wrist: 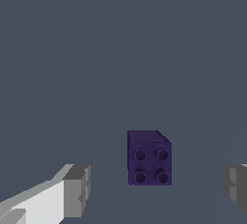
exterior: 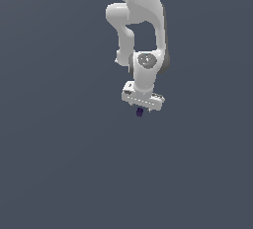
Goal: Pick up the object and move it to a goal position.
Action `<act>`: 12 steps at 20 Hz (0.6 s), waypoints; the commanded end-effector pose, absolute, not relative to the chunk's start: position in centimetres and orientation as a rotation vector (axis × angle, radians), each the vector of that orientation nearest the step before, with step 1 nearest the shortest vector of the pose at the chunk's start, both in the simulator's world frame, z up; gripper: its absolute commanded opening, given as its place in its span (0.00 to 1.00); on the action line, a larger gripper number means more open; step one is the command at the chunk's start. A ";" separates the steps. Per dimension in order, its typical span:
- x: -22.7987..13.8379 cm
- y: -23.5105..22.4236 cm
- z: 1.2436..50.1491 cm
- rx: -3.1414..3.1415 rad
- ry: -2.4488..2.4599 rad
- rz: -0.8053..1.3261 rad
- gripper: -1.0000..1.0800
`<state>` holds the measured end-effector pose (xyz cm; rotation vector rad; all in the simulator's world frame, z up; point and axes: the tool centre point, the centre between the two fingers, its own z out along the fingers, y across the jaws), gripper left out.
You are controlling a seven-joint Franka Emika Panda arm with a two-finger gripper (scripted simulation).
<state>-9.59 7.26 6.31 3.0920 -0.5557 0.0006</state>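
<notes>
A plain grey-blue surface (exterior: 59,164) fills both views. The white arm (exterior: 141,20) descends from the exterior view's top centre. Its gripper (wrist: 155,187) is spread wide, fingers (wrist: 77,190) apart. The small dark purple studded object (wrist: 148,158) sits between them, untouched, unobstructed.

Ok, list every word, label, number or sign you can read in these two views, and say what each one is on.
None: there is no readable text in either view.
The purple block shows only four round dimples on one face.
The hand and the white arm are unmarked.
</notes>
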 end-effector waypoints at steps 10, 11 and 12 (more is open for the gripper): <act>-9.7 7.3 2.3 3.091 -0.560 0.000 0.96; -9.7 7.3 2.2 3.091 -0.560 0.000 0.96; -9.7 7.3 2.2 3.091 -0.560 0.000 0.96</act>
